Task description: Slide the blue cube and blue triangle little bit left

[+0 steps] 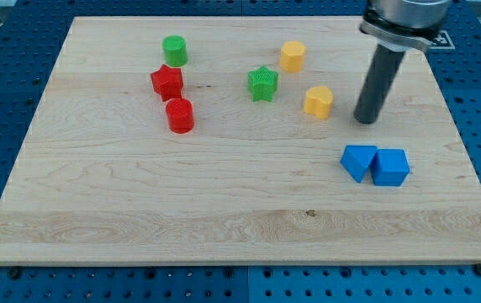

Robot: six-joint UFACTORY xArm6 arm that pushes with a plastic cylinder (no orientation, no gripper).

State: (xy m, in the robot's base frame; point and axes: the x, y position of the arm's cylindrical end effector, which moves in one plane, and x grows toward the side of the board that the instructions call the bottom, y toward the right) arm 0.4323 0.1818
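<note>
Tip (365, 120) down on the wooden worktop (224, 202) in the upper right of the frame, at the end of a dark rod coming in from the top edge. No fingers on this arm, so nothing to report as apart, together or clamped; just the bare rod end.

Blue triangle (358, 162) and blue cube (390, 167) side by side at right of centre, touching or very nearly so, triangle on the view's left of the cube. Both below the tip, toward the view's bottom, with a clear gap of bare wood between tip and blocks.

Just left of the tip, a yellow block (318, 101); further up and left, a second yellow block (292, 55). Green star (262, 83) near the top centre.

In the upper left of the frame, a close cluster: green cylinder (174, 50) uppermost, red star (166, 81) below it, red cylinder (179, 114) lowest. All well apart from the blue pair.
</note>
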